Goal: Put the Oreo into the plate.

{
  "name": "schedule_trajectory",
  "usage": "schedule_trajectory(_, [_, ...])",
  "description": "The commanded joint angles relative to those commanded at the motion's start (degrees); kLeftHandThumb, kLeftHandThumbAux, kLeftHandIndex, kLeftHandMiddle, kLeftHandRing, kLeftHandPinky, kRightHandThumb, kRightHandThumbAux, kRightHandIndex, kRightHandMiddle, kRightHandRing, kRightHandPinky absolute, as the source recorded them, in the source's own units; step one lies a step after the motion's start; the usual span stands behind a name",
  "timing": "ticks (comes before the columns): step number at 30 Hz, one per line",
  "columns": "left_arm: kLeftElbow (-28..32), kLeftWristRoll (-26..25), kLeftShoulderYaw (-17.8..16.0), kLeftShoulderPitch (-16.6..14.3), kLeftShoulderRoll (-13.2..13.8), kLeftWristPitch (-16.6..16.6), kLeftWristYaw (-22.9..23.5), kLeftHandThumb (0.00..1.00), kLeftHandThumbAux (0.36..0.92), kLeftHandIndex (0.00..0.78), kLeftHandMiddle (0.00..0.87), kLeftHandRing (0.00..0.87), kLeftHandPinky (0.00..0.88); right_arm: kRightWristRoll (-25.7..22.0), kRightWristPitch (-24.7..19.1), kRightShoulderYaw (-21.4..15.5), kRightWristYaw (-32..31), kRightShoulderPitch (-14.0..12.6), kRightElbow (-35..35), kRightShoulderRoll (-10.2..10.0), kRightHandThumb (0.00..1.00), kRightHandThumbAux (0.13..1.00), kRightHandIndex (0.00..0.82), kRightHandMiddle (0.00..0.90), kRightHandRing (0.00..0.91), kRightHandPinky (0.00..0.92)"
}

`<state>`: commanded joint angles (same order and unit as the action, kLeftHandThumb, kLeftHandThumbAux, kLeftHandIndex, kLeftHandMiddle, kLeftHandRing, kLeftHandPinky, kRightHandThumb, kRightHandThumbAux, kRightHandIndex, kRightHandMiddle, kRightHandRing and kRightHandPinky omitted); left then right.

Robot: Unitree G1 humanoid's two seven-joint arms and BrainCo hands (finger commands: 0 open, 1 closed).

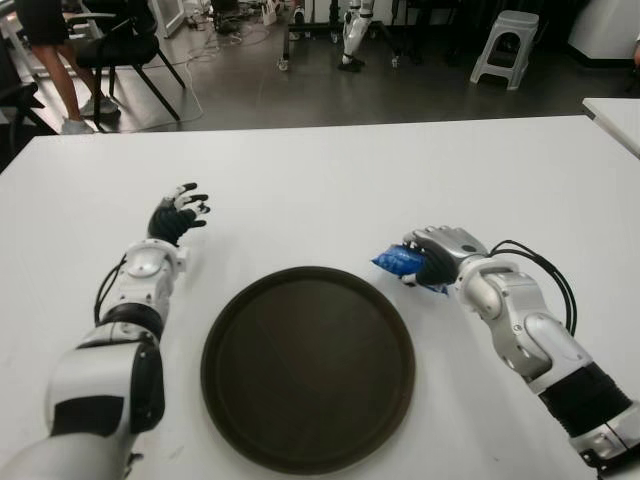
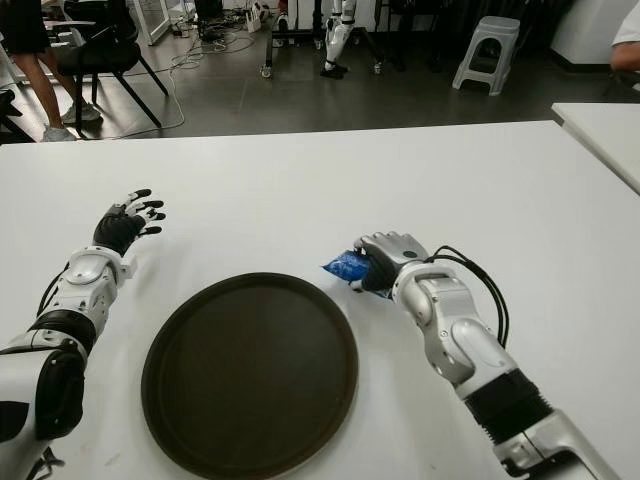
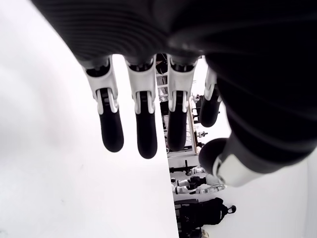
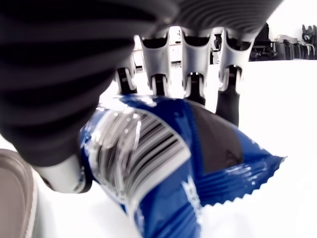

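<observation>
Nearest me sits the round dark-brown plate (image 1: pixel 308 368), flat on the white table (image 1: pixel 400 170) and squarely between my two arms — the drop target, so it makes sense that both hands flank it.

Just past the plate's far right rim is my right hand (image 1: pixel 440 255), and that is where the work is. Its fingers (image 4: pixel 229 101) are curled down over the blue crinkled foil Oreo packet (image 1: pixel 400 260), with the thumb pressing in from the other side; the right wrist view shows the wrapper's barcode panel and serrated end sticking out from under the palm. I judge this a closed grasp on the packet, taken from above so it can be lifted and carried the short way over the rim. Whether the packet is touching the table or already raised a little, I cannot tell. It is beside the plate, not in it.

On the far left of the plate, well apart from it, my left hand (image 1: pixel 177 214) shows over bare table — fingers extended and slightly spread, holding nothing, kept clear of the route.

Beyond the table edge: grey floor, a black chair (image 1: pixel 120 45), a pale plastic stool (image 1: pixel 505 45).
</observation>
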<state>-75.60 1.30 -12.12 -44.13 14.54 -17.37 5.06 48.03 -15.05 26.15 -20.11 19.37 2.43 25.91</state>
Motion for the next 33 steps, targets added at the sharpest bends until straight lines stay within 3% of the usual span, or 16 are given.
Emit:
schedule_trajectory(12, [-0.04, -0.28, -0.29, 0.00, -0.22, -0.07, 0.07, 0.013, 0.668, 0.160, 0.251, 0.257, 0.277, 0.28, 0.70, -0.51, 0.36, -0.66, -0.87, 0.40, 0.683, 0.722, 0.425, 0.572, 0.569, 0.516])
schedule_trajectory(23, [-0.11, 0.07, 0.03, -0.05, -0.24, -0.14, -0.16, 0.017, 0.666, 0.160, 0.258, 0.268, 0.290, 0.99, 0.13, -1.28, 0.60, 0.51, -3.02, -0.57, 0.689, 0.721, 0.428, 0.577, 0.569, 0.531])
schedule_trajectory(28, [-0.19, 0.21, 0.19, -0.07, -0.20, 0.09, -0.13, 0.016, 0.677, 0.159, 0.256, 0.267, 0.291, 0.24, 2.29, -3.40, 7.18, 0.82, -1.98, -2.17, 0.690, 0.723, 0.429, 0.618, 0.607, 0.570])
schedule_trajectory(31, [-0.20, 0.12, 0.07, -0.03, -0.19, -0.01, -0.11, 0.015, 0.681, 0.162, 0.260, 0.272, 0.293, -1.19, 3.34, -5.22, 9.71, 4.86, 0.40, -3.66, 0.689, 0.725, 0.428, 0.642, 0.633, 0.594])
schedule_trajectory(33, [-0.20, 0.09, 0.04, 0.01, -0.19, -0.11, -0.06, 0.017, 0.686, 0.164, 0.259, 0.271, 0.290, -1.97, 4.49, -6.13, 11.64, 5.87, 1.02, -4.33, 0.689, 0.726, 0.428, 0.652, 0.647, 0.606])
